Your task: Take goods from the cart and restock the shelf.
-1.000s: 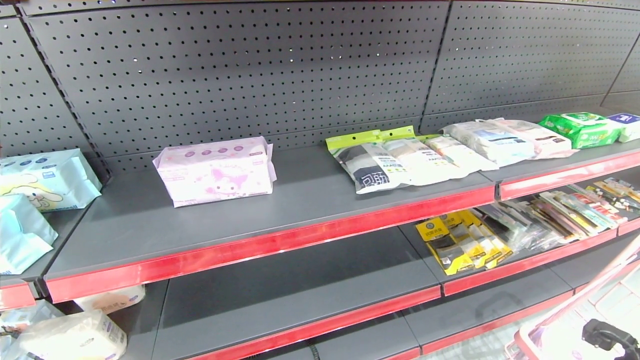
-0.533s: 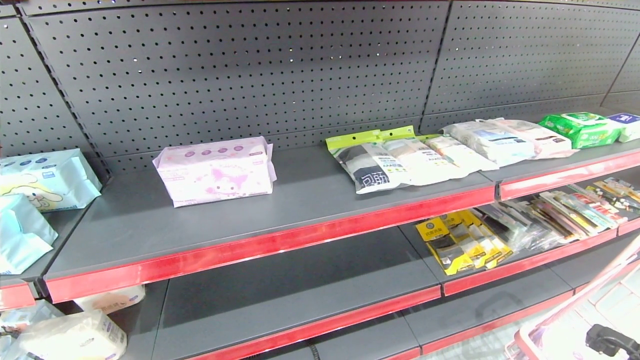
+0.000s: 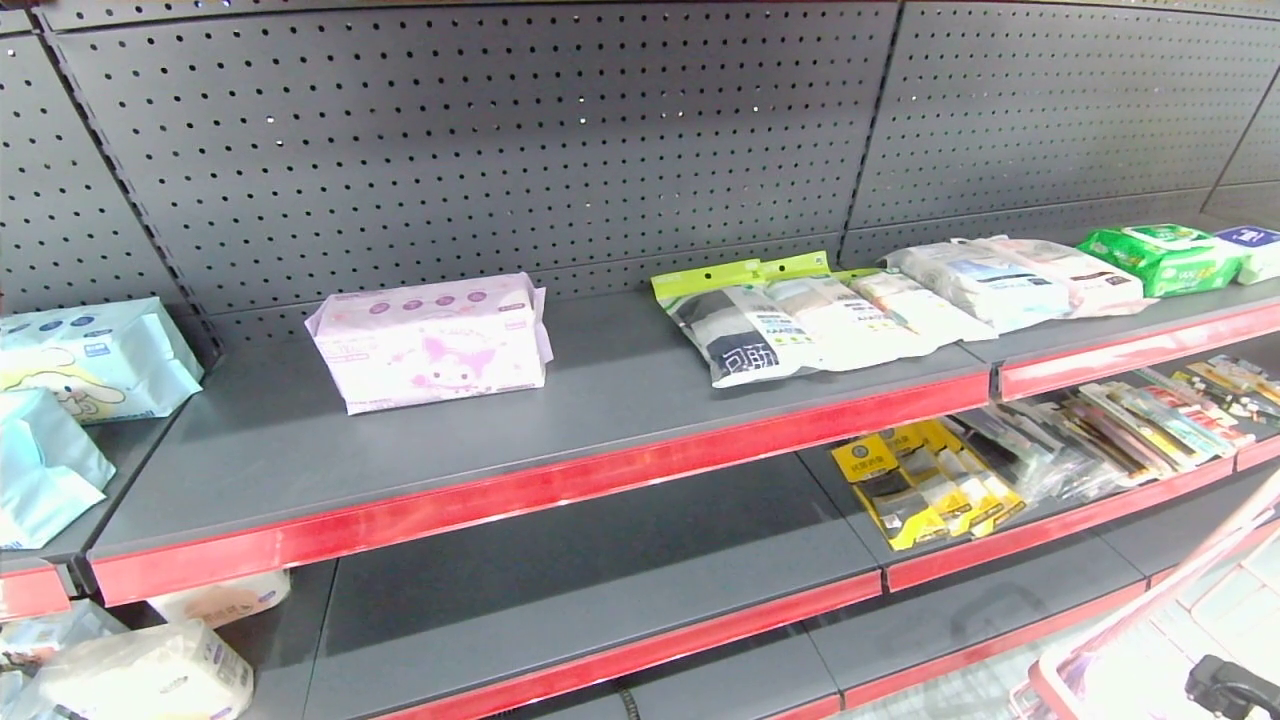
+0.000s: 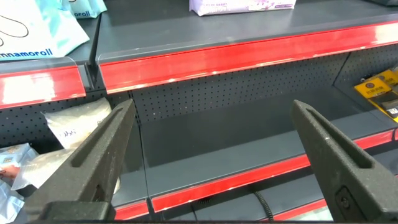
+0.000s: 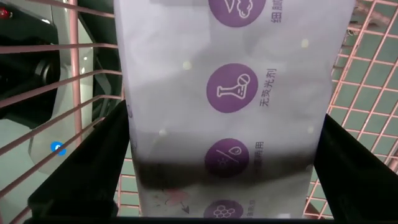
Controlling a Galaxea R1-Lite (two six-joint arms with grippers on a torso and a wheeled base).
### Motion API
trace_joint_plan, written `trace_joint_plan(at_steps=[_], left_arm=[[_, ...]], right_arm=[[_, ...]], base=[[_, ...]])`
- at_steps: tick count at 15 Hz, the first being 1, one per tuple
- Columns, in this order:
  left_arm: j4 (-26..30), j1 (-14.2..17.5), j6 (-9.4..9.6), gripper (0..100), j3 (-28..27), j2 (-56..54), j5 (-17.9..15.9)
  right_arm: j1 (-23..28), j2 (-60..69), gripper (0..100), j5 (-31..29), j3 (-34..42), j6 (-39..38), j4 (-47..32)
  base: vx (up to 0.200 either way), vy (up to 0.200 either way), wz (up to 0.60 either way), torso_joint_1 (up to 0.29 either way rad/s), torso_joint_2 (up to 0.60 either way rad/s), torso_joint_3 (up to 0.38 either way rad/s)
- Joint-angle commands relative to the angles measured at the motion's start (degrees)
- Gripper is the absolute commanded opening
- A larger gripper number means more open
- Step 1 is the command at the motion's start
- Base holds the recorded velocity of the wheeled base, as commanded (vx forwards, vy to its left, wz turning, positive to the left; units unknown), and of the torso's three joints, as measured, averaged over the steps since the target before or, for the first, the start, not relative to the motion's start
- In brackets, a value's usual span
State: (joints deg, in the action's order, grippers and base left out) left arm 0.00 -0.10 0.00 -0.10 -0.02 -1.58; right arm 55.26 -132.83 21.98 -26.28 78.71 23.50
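A pale pink pack with purple round icons [image 5: 249, 93] lies in the pink wire cart [image 5: 367, 68]. My right gripper [image 5: 225, 115] is open and straddles it, one black finger along each side of the pack. In the head view a black part of the right arm [image 3: 1228, 684] dips into the cart [image 3: 1130, 625] at the lower right. A matching pink tissue pack [image 3: 430, 340] sits on the grey upper shelf [image 3: 560, 420]. My left gripper [image 4: 212, 106] hangs open and empty in front of the lower shelf [image 4: 236, 149].
Green-topped bags [image 3: 790, 320] and wrapped packs [image 3: 1010, 275] lie to the right on the upper shelf, light blue packs [image 3: 80, 365] to the left. Yellow-carded goods [image 3: 925, 485] fill the lower right shelf. Bare shelf flanks the pink pack.
In the head view the right arm's black part has slid a little lower and to the right, deeper into the cart. Nothing on the shelves has moved.
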Motion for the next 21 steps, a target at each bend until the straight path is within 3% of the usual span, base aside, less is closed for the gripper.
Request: trace_joint_plan(at_steps=[1, 16, 17, 21], left_arm=[[0.0, 0.0, 0.00, 100, -0.1, 0.0, 0.0], [0.0, 0.0, 0.00, 100, 0.0, 0.0, 0.0], [0.0, 0.0, 0.00, 100, 0.0, 0.0, 0.0], [0.0, 0.0, 0.00, 100, -0.1, 0.0, 0.0]], right_arm=[[0.8, -0.2, 100, 0.3, 0.0, 1.0, 0.1], [2.0, -1.1, 100, 1.0, 0.6, 3.8, 0.7], [2.0, -1.2, 0, 1.0, 0.6, 3.7, 0.7], [2.0, -1.2, 0, 0.9, 0.6, 3.8, 0.4]], base=[[0.000, 0.000, 0.00, 0.000, 0.00, 0.000], [0.000, 0.000, 0.00, 0.000, 0.00, 0.000], [0.000, 0.000, 0.00, 0.000, 0.00, 0.000], [0.000, 0.000, 0.00, 0.000, 0.00, 0.000]])
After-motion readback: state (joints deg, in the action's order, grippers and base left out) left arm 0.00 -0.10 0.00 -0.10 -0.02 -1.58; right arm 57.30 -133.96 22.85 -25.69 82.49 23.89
